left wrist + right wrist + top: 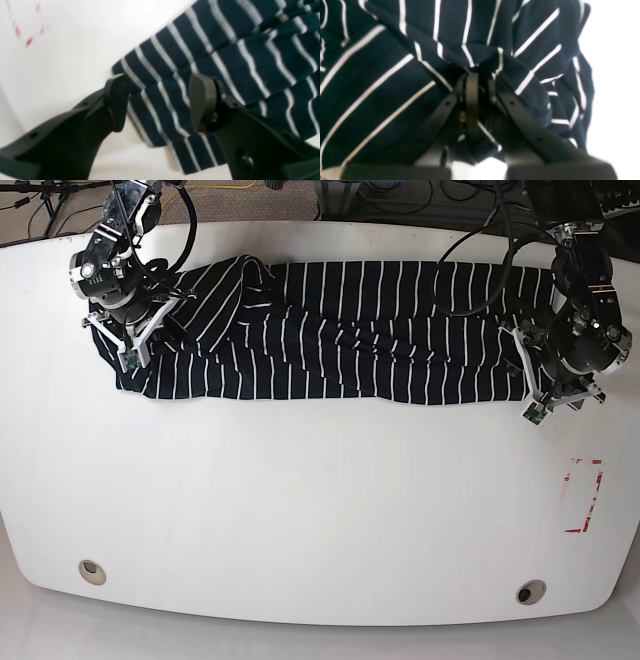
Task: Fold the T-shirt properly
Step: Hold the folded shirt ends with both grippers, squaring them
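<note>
A: Where does the T-shirt (340,340) lie?

B: Across the far half of the white surface (320,510), spread as a long band from left to right. Its near edge runs fairly straight, and the middle is rumpled into shallow folds.

A: And the right gripper (477,77)?

B: It sits at the left end of the shirt in the base view. In its wrist view the fingers (472,100) are pressed together with nothing between them, above the striped cloth, which lies in folds below the tips — so it is not pinching the T-shirt.

A: The left gripper (157,100)?

B: At the right end of the shirt, by its edge. Its fingers (202,100) stand spread apart, with the striped hem showing in the gap between them; they hold nothing. Whether the tips touch the cloth cannot be told.

A: Anything else on the surface?

B: A red dashed marking (585,495) near the right edge, well apart from the shirt — and two round holes, one (92,571) near the left corner and another (530,592) near the right.
</note>
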Available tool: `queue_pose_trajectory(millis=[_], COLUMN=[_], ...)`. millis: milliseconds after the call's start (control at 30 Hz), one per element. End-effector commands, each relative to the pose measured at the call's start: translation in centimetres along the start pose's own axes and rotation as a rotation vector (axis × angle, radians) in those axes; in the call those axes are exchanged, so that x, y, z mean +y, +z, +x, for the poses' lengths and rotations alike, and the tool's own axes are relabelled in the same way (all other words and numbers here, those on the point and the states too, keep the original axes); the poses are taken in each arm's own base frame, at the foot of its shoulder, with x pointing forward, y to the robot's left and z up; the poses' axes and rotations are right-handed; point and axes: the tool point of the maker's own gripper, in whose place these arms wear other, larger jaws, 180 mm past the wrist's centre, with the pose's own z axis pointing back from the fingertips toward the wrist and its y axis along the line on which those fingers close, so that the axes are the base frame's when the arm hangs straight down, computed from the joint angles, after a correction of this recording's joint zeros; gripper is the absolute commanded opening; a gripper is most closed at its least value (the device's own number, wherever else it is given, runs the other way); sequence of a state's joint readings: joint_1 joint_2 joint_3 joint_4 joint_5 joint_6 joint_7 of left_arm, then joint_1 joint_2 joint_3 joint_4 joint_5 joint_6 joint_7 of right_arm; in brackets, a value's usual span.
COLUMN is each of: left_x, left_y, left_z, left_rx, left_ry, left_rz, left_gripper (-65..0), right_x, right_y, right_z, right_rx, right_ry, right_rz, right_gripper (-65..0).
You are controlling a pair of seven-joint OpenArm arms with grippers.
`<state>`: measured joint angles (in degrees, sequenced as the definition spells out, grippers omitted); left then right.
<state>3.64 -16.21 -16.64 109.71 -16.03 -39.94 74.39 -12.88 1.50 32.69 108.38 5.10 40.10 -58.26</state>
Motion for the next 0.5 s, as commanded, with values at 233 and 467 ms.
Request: queue_pose_trajectory(millis=[233,467], left_x=[3.0,3.3], left_y=[1.6,1.7], left_z=[-0.1,-0.2], left_rx=[-0.027,-0.024], left_ry=[0.042,0.048], left_rz=[0.086,0.096], left_gripper=[-29.2,-29.2], right_x=[1.4,2.6], right_y=[0.1,-0.2], right_z=[2.8,2.9], right_rx=[-0.065,-0.065], right_ry=[0.061,0.067], right_rz=[0.027,0.054], right_gripper=[-60.9,-60.9])
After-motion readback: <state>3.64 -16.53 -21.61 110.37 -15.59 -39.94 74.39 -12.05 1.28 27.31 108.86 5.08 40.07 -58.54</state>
